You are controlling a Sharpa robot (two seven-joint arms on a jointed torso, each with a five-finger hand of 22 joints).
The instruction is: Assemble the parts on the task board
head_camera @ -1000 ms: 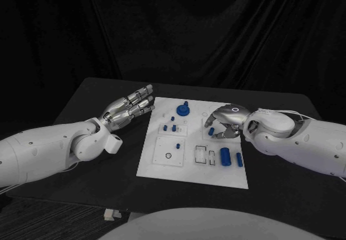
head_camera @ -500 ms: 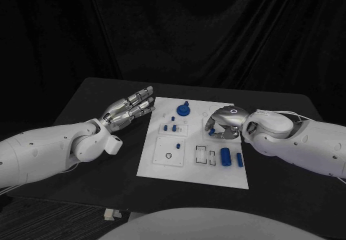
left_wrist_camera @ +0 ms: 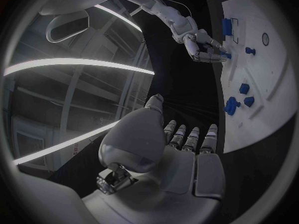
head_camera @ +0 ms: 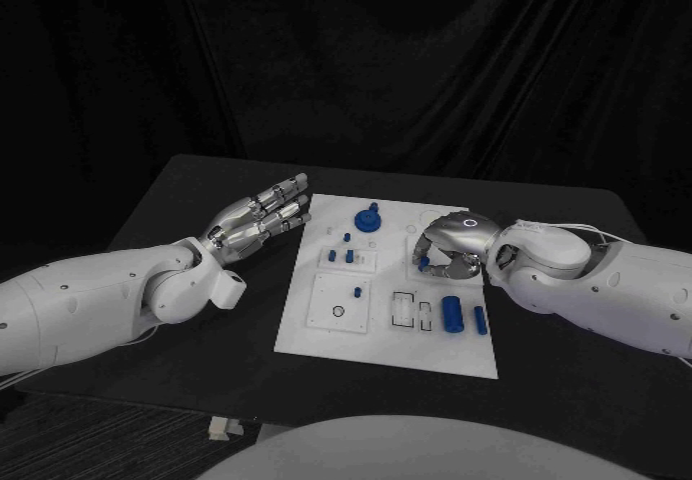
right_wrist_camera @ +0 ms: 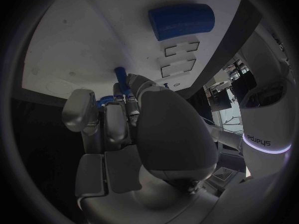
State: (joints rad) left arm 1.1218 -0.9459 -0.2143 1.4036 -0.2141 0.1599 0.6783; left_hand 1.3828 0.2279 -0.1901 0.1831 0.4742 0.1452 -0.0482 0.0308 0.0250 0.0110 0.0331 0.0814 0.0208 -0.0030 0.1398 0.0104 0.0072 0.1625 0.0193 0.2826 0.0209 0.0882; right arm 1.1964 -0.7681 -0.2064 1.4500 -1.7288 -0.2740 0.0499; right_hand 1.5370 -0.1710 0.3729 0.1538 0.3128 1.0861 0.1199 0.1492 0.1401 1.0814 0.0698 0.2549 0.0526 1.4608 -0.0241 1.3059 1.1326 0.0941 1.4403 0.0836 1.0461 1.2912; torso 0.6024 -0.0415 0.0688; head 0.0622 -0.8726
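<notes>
**Right hand bent over a small part on the task board; grasp not readable**

Task board point(head_camera: 325, 335): white plate lying flat mid-desk, on the black desk point(head_camera: 577, 380).

Right hand point(head_camera: 450, 246): over the board's right half, fingers curled downward round a small blue part point(head_camera: 424, 265). From the head view the fingertips are seen reaching down to the part. In the right wrist view the hand point(right_wrist_camera: 124, 119) shows its fingers drawn close together with a small blue peg point(right_wrist_camera: 120, 75) at their tips, but the contact itself is blocked by the fingers and thumb. Cannot tell whether the part is held or only touched. The left wrist view shows the same hand point(left_wrist_camera: 201, 50) from afar, fingertips down at a blue piece on the board; too small to settle it.

Left hand point(head_camera: 263, 217): above the desk just beside the board's left edge, fingers straight and side by side, holding nothing. Left wrist view agrees: the hand point(left_wrist_camera: 181, 154) has flat, extended fingers and an empty palm.

Other parts on the board: a blue knob-shaped part point(head_camera: 368, 217) near the far edge; two small blue pegs point(head_camera: 339, 257) left of centre; a blue cylinder point(head_camera: 451, 312) lying near the right edge, a narrower blue piece point(head_camera: 479, 319) just beside it. The cylinder point(right_wrist_camera: 181, 21) appears large in the right wrist view, beside two stepped recesses point(right_wrist_camera: 181, 57). A dark ring point(head_camera: 338, 311) sits in the near-left panel.
</notes>
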